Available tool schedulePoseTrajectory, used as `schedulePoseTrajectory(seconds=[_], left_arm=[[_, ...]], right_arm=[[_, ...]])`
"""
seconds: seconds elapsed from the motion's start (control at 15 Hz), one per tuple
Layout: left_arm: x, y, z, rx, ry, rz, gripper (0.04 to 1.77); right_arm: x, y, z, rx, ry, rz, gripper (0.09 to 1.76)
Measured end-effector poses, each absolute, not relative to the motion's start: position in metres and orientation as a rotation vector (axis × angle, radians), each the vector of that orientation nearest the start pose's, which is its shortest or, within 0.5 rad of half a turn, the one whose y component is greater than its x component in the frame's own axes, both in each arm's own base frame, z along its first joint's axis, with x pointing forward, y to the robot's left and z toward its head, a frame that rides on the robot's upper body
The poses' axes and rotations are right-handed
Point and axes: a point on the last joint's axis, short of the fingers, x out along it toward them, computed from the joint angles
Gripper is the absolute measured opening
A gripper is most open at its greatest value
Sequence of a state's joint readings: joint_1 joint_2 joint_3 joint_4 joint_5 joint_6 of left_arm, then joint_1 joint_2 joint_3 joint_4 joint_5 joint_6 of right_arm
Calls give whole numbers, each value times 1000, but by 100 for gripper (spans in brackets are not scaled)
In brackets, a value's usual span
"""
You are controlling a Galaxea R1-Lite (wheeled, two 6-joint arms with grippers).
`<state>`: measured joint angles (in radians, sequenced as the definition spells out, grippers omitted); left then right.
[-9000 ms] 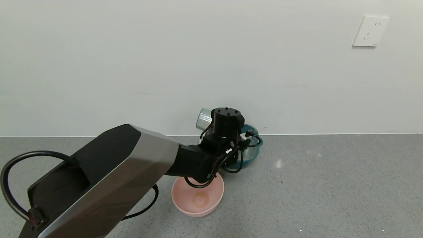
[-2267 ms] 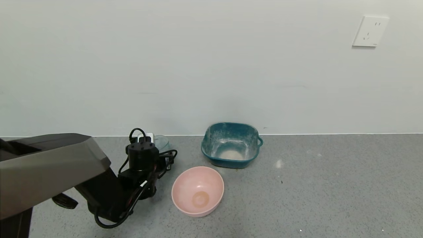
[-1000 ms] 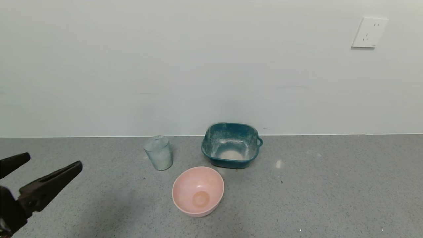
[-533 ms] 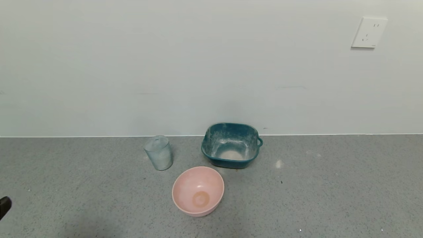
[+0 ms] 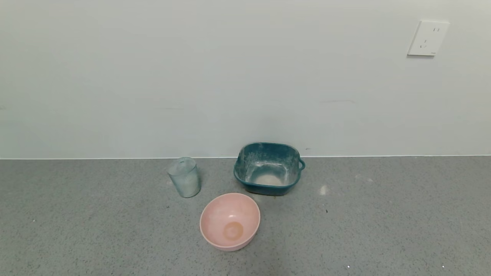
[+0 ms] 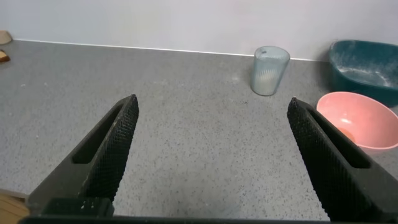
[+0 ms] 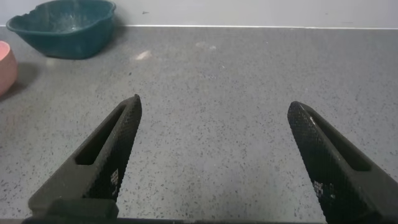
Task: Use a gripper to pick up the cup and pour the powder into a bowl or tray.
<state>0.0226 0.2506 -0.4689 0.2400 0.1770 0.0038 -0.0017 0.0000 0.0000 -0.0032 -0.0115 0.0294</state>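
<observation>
1. Standing upright on the grey tabletop (image 5: 383, 214) in the head view, the cup (image 5: 184, 177) is sitting near the white wall (image 5: 191, 76), its inside dusted whitish. To its right, well apart from it, the teal dish (image 5: 267, 168) is resting close to the wall with its small loop handle pointing right, and a pale flat patch is showing on its floor, with white smears up its inner sides. A pink bowl (image 5: 229, 221) is sitting in front of the gap between cup and dish, nearer the robot, touching neither. A wall socket (image 5: 427, 38) is showing high on the right. Neither arm is appearing in this view.

2. Looking from the left wrist, the left gripper (image 6: 214, 155) is hanging above bare tabletop with its two black fingers (image 6: 112, 149) spread wide and nothing between them. The cup (image 6: 270, 70) is standing farther off, beyond the gap, well clear of the gripper. The pink bowl (image 6: 360, 119) and a corner of the teal dish (image 6: 367, 62) are showing past the other finger.

3. Looking from the right wrist, the right gripper (image 7: 214, 155) is likewise hanging over bare tabletop, fingers (image 7: 112, 152) spread wide and holding nothing. The teal dish (image 7: 65, 28) is sitting far off by the wall, and an edge of the pink bowl (image 7: 5, 65) is peeking in beside it.
</observation>
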Motion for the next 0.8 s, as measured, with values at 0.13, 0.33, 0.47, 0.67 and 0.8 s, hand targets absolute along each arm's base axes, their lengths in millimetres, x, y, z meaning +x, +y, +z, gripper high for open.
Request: schedulePoseTrajectory(seconds=[0.13,0.33,0.47,0.67,0.8], left_arm=[[-39,3,170,1,6,203,172],[-39,3,146,-2,-28,169,172],[-35,3,131,-2,-68,137,172],[-30,2,105,1,-71,111,172],[-27,2,95,13,-90,86,172]], right_arm=[[-23,0,76,30,-3,-14,171],[-23,0,76,29,-3,-14,171],[-23,0,76,29,-3,-14,171],[-23,0,76,30,-3,-14,171],[-23,0,76,29,-3,-14,171]])
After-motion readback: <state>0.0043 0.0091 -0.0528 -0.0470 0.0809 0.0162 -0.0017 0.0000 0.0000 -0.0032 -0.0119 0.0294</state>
